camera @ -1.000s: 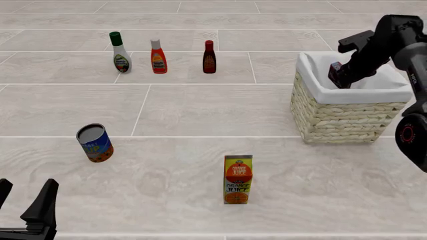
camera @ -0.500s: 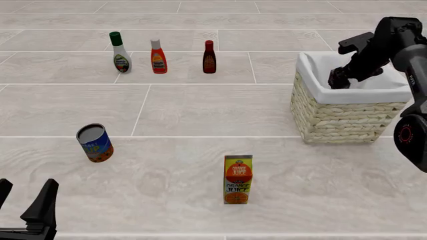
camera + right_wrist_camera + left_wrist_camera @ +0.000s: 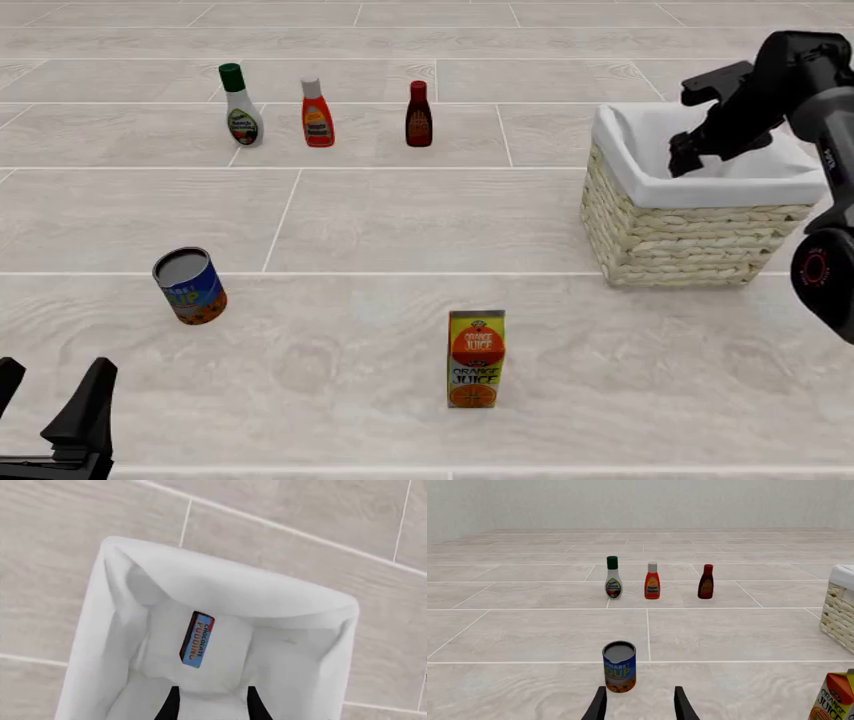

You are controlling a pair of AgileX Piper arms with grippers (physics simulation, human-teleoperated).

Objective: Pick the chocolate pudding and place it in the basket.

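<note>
White cloth cradles the pudding point(image 3: 197, 639), lying free on the basket point(image 3: 694, 235) floor.
Right gripper point(image 3: 209, 707) hangs above it, fingers parted and empty; left gripper point(image 3: 639, 711) is parted too. Likely a light, stiff carton, best pinched across its narrow faces.

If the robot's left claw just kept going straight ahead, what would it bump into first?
Probably the soup can. In the left wrist view it stands upright just ahead of the open left gripper, slightly off the centre line, so one finger might clip it. Depth is hard to judge. The bottles stand much farther on.
</note>
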